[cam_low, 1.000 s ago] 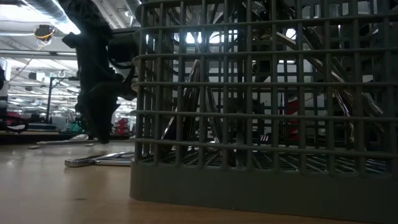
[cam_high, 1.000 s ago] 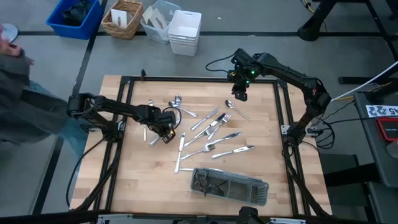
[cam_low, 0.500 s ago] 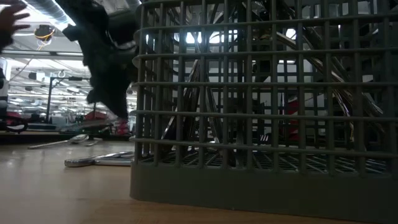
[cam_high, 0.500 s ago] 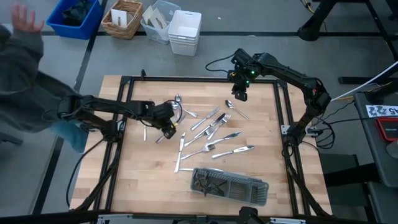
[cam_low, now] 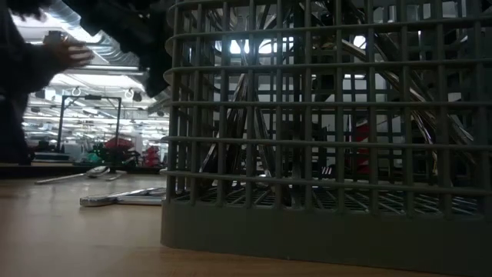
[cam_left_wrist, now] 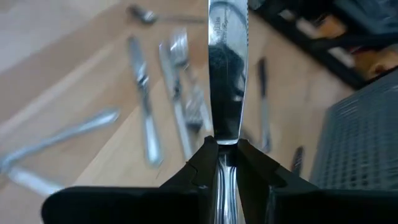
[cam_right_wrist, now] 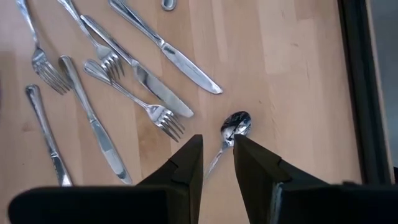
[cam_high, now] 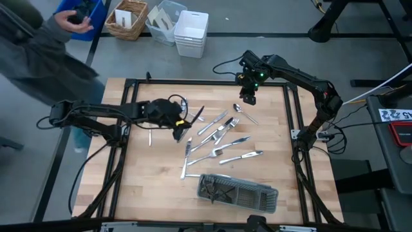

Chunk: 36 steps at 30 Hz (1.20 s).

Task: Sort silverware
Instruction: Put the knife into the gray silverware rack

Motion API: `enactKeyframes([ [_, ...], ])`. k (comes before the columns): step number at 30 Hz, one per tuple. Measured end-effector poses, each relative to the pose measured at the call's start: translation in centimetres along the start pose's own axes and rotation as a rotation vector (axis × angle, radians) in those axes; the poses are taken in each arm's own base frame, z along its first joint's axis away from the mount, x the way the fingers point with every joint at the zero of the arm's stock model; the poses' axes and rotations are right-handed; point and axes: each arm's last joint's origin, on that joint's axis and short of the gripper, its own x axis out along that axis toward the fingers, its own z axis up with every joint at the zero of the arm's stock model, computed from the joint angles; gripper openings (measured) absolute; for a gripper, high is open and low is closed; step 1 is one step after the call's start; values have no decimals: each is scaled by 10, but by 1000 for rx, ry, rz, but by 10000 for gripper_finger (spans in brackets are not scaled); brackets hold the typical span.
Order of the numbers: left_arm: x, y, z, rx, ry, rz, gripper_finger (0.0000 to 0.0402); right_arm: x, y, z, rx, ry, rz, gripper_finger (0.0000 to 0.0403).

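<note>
Silverware [cam_high: 222, 138] lies scattered over the middle of my wooden table [cam_high: 141, 187] in the high view — forks, spoons and knives fanned out between my two arms, with one spoon [cam_right_wrist: 234, 126] apart from the rest toward the upper right of the spread. One knife [cam_left_wrist: 227, 74] is off the wood: my left gripper [cam_high: 181, 129] has its fingers [cam_left_wrist: 199, 171] pinched tight on the handle end, and the blade stands straight up the centre of my left wrist view. Small stamped lettering sits near the top of that blade, too fine for me to read. In the high view this gripper hangs left of centre, at the left edge of the scatter.

My right gripper [cam_high: 248, 96] hovers near the upper right of the table, just above that lone spoon. Its fingers [cam_right_wrist: 186, 165] stand a narrow gap apart and hold nothing; the spoon's bowl shows just past their tips.

Lower down, at the bottom centre of the high view, the long grey mesh tray [cam_high: 239, 191] rests on the wood — it fills most of the low view, with slim pieces leaning inside it.

Beyond the table, at the upper left, a person [cam_high: 32, 38] in a grey sleeve reaches toward a blue bin [cam_high: 67, 22]; a wicker basket [cam_high: 127, 19] and a white crate [cam_high: 191, 32] stand to its right on the floor.
</note>
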Motion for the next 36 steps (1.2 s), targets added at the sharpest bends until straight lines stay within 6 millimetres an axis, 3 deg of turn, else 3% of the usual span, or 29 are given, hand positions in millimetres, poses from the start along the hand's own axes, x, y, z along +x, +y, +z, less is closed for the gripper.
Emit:
enactKeyframes([
  [20,-5,-41,12,131,-235,-252,32,3,14,2,26,-3,125,92],
  [29,-11,-64,9,185,-296,-365,30,11,66,20,-184,12,171,92],
  [36,-16,-81,2,205,-313,-447,34,-8,114,24,-316,-19,115,92],
])
